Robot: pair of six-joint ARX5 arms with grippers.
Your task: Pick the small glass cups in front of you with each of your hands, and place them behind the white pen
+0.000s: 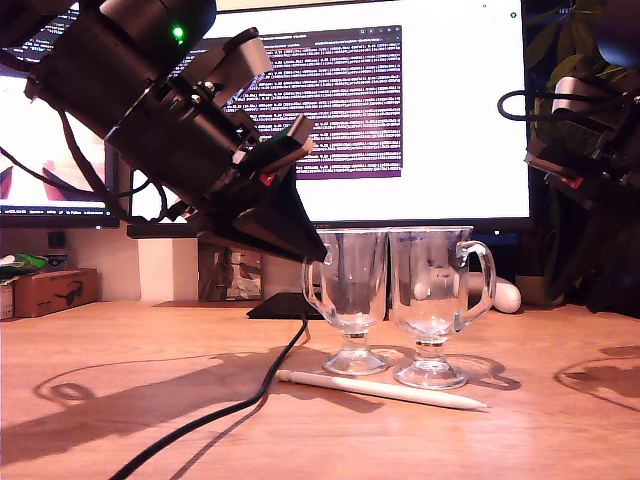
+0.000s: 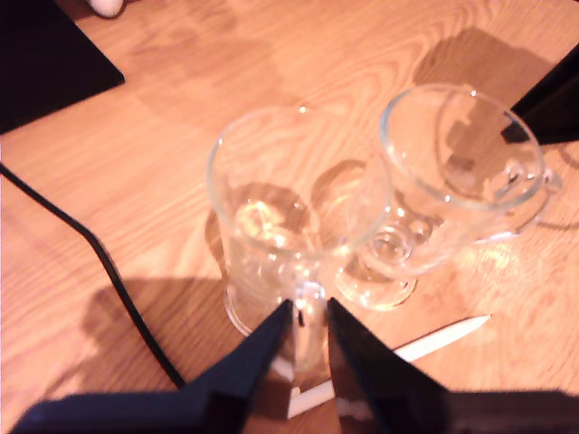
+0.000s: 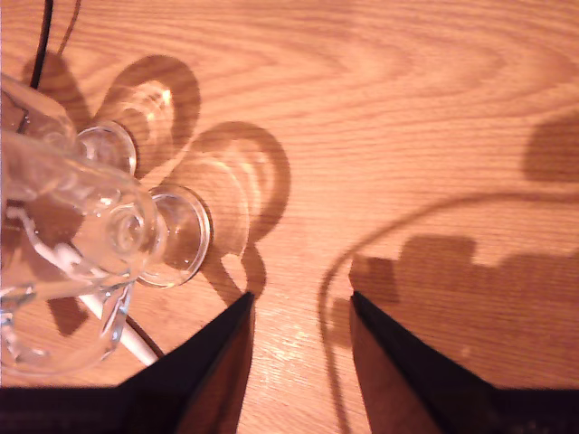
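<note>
Seemingly my first pincer (image 2: pixel 309 307) grips one glass cup (image 2: pixel 271 199) by its handle; my second pincer (image 3: pixel 301 297) hangs spread

First cup (image 1: pixel 350 285) beside second cup (image 1: pixel 430 290), behind pen (image 1: pixel 382 390)

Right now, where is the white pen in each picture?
Exterior view: the white pen lies in front of the two glass cups.
First wrist view: it pokes out beside my first gripper, past the cups' feet.
Second wrist view: only a short bit shows, partly hidden by a cup.
Shared landmark: the cups' round feet.
</note>
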